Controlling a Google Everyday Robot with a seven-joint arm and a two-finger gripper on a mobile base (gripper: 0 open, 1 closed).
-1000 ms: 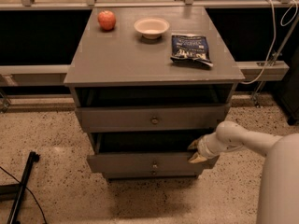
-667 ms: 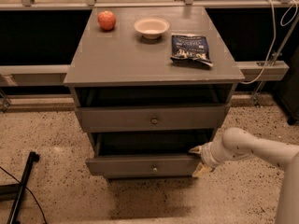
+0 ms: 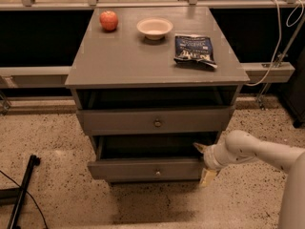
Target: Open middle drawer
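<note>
The grey cabinet [image 3: 143, 66] shows two drawer fronts with small round knobs. The lower one is the middle drawer [image 3: 143, 168]; it is pulled partly out, with its dark inside showing above the front. My gripper [image 3: 205, 162] is at the right end of that drawer front. One finger [image 3: 200, 148] is behind the front and the other [image 3: 208, 177] is before it, but the gripper is open, not shut on the front. The wider drawer [image 3: 152, 122] above is also slightly out. Any drawer below the middle one is hidden.
On the cabinet top are a red apple [image 3: 108, 20], a white bowl [image 3: 154, 27] and a dark blue chip bag [image 3: 194, 49]. A black stand [image 3: 21, 194] lies on the speckled floor at the left. Rails and a cable [image 3: 279, 42] stand behind at the right.
The middle drawer has slid a little further out towards the camera, and my gripper and arm have moved with it, lower in the view.
</note>
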